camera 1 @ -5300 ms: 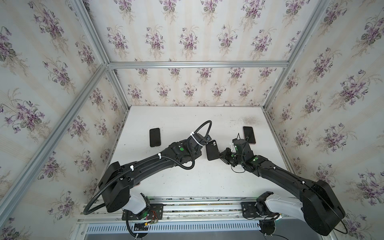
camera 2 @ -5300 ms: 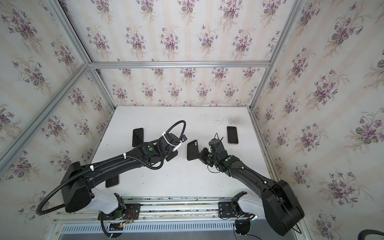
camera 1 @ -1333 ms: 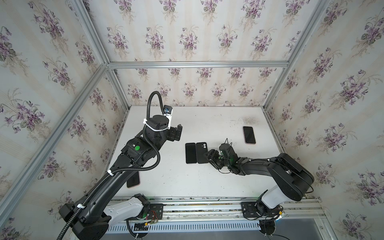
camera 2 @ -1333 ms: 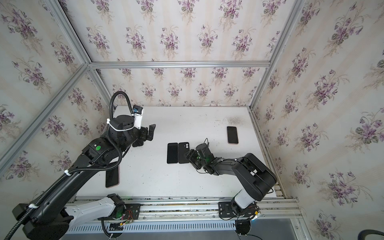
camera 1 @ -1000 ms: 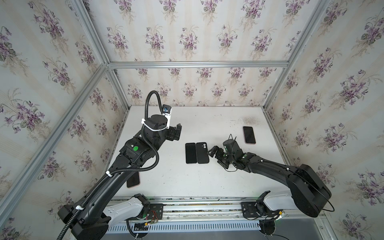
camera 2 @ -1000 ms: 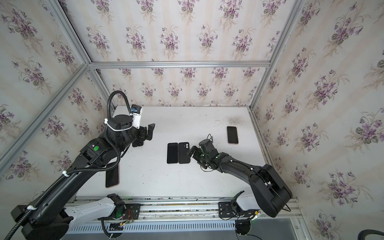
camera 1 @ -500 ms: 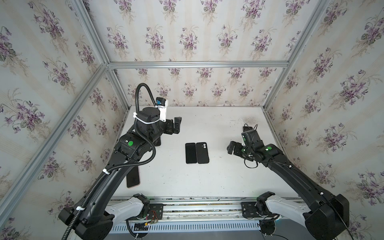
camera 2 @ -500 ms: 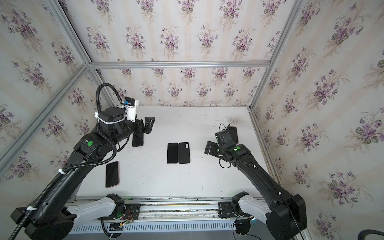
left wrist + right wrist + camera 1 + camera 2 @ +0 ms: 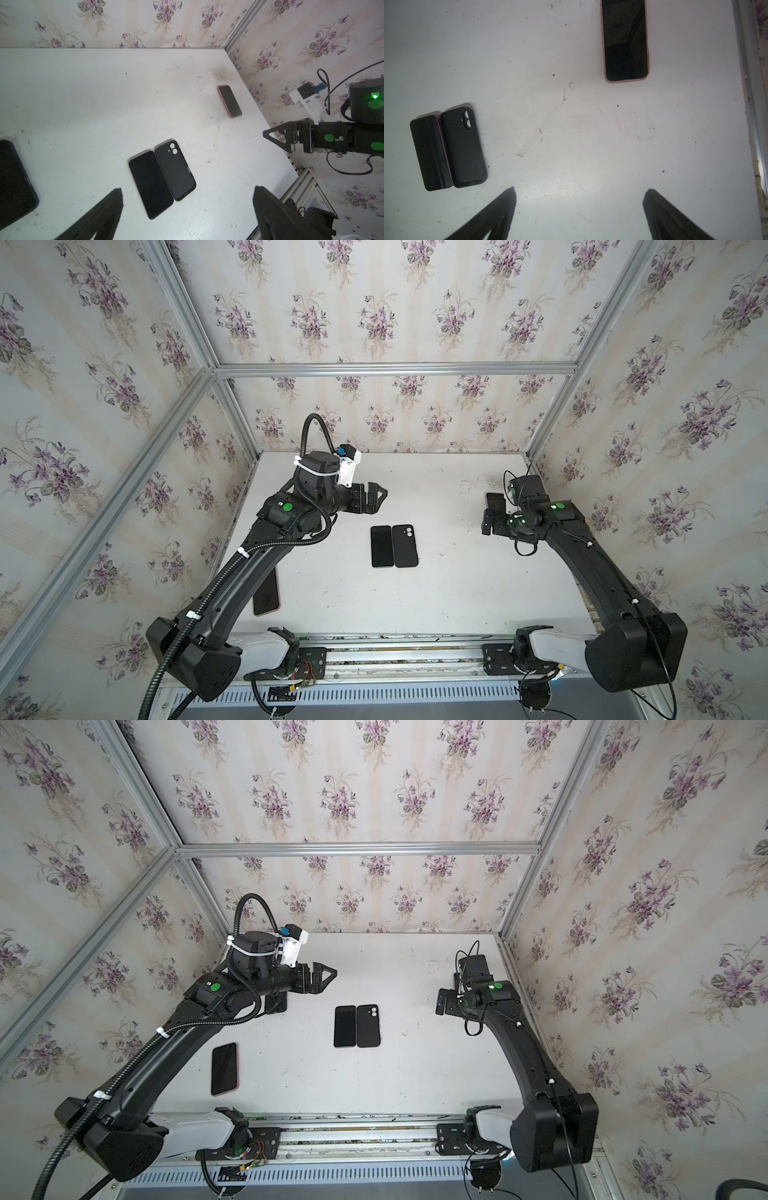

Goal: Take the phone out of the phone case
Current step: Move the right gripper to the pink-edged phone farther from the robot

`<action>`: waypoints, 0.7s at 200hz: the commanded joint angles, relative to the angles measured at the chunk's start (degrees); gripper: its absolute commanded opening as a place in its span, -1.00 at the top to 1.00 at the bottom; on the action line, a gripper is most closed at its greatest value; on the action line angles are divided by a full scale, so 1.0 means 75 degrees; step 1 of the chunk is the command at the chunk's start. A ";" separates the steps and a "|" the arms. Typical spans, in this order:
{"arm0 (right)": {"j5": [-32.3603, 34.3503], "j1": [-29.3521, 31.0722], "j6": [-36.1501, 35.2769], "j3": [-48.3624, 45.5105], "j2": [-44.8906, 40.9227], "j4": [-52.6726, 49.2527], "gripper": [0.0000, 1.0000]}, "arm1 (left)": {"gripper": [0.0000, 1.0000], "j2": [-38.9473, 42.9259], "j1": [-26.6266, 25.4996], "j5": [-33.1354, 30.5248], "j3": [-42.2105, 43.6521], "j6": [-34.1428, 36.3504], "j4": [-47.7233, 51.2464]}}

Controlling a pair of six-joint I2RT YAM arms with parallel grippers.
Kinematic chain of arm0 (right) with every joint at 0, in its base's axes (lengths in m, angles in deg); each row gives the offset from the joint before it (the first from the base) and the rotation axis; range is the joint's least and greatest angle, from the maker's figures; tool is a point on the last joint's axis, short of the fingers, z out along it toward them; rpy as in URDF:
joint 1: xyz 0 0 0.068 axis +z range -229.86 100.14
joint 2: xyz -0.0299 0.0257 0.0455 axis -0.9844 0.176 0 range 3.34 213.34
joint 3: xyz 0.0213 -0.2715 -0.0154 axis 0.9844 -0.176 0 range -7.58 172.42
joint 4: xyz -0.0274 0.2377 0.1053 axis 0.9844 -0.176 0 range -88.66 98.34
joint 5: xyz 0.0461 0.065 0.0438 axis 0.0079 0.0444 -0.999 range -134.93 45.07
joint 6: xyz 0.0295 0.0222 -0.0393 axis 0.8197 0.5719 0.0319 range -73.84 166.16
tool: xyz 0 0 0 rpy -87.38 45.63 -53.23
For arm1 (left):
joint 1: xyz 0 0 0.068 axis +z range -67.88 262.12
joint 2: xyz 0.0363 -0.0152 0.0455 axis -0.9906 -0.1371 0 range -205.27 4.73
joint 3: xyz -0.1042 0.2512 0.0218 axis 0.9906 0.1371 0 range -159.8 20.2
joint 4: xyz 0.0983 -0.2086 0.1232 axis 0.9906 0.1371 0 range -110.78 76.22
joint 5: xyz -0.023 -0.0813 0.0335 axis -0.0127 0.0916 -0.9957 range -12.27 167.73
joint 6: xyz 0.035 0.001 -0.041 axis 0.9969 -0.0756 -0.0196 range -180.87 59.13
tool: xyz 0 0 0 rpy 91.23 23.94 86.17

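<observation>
Phone (image 9: 382, 546), a black rectangular slab, is lying screen up near the middle of the white tabletop (image 9: 449, 597), fully out of its cover. Beside it, the black soft phone case (image 9: 405, 545) with a twin camera cut-out is lying hollow side up, long edge against long edge (whether the two are actually touching is too fine to judge).

Left gripper (image 9: 188, 189) is hanging above the table with its jaws spread wide and nothing between them. The right gripper (image 9: 580, 190) is also standing wide and empty, well apart from the pair.

The left wrist view is showing a pink-edged phone (image 9: 229, 101) lying whole near the right wall. In a top view the right arm (image 9: 582, 556) is covering most of it.

A top view is showing a second pink-edged phone (image 9: 224, 1069) whole at the front left. The left arm (image 9: 249, 572) is crossing the same phone (image 9: 268, 601) in a top view.

A dark blue phone (image 9: 14, 182) is being cut off by the edge of the left wrist view. In both top views it is lying partly hidden under the left arm.
</observation>
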 commanded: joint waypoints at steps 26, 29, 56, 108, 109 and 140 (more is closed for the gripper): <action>0.0106 -0.0481 -0.0937 0.0633 0.0950 0.0138 -0.99 | -0.99 -0.0090 0.0003 0.0435 0.0130 -0.0083 0.0228; 0.0116 -0.0531 -0.0956 0.0658 0.1005 0.0173 -0.99 | -0.99 -0.0079 0.0001 0.0423 0.0130 -0.0074 0.0227; -0.0014 -0.0909 -0.1191 0.0881 0.1557 0.0422 -0.99 | -0.99 -0.0022 0.0000 0.0393 0.0143 -0.0025 0.0312; -0.0330 -0.1445 -0.1595 0.1214 0.2714 0.0835 -0.99 | -0.99 0.0035 0.0000 0.0188 0.0120 0.0038 0.0578; -0.0334 -0.1450 -0.1603 0.1226 0.2736 0.0838 -0.99 | -0.99 0.0031 0.0000 0.0191 0.0119 0.0038 0.0577; -0.0458 -0.1570 -0.1747 0.1462 0.3479 0.1028 -0.99 | -0.99 -0.0006 0.0001 0.0090 0.0108 0.0020 0.0687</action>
